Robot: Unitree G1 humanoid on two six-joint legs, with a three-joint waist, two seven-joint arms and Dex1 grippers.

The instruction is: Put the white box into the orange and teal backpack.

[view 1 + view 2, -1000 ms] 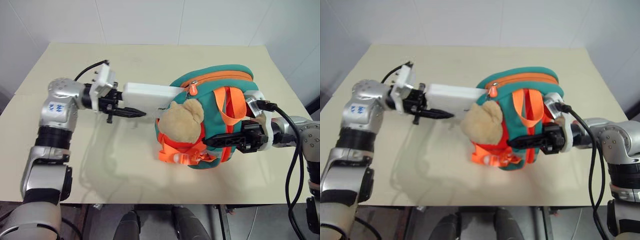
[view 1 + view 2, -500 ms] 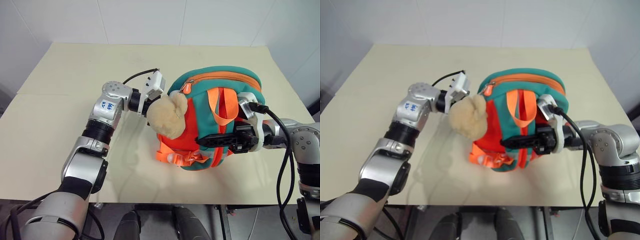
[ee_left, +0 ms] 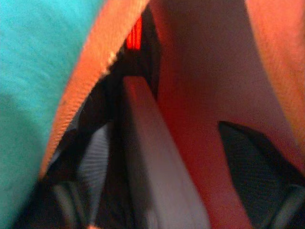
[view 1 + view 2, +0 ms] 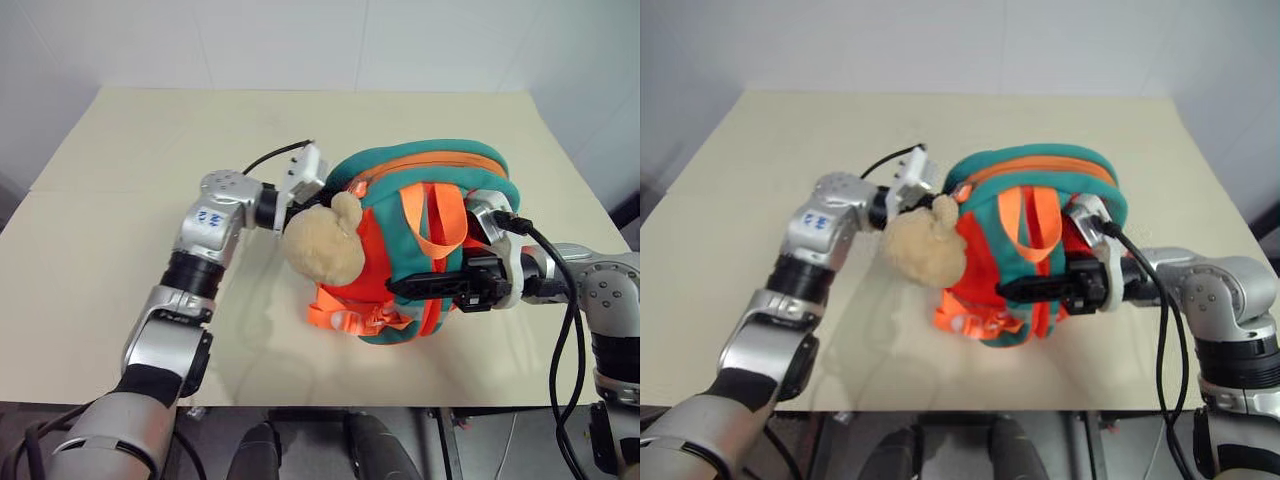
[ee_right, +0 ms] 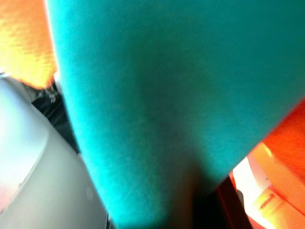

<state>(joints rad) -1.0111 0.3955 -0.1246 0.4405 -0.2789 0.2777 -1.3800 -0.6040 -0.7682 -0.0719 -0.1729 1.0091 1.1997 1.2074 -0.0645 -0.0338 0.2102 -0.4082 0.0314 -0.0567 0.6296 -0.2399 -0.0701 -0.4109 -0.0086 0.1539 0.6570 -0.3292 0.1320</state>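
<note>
The left gripper is hidden in the head views: the left arm (image 4: 215, 225) ends at the opening of the orange and teal backpack (image 4: 425, 165), behind the tan plush toy (image 4: 320, 245), and its fingers are inside the bag. In the left wrist view the white box (image 3: 152, 171) lies inside the backpack as a pale flat edge, between the orange lining and a dark inner pocket; its far end is lost in shadow. One dark finger (image 3: 252, 176) of this gripper shows apart from the box, so the pincer looks spread wide and not pressing on it.

The backpack stands in the middle of the beige table (image 4: 130, 130). The right gripper (image 4: 400, 287) reaches in level from the right of the frame, its black fingers narrow and pinched on the front of the bag, by the orange webbing (image 4: 432, 225). In the right wrist view teal fabric (image 5: 181, 105) covers the fingers.
</note>
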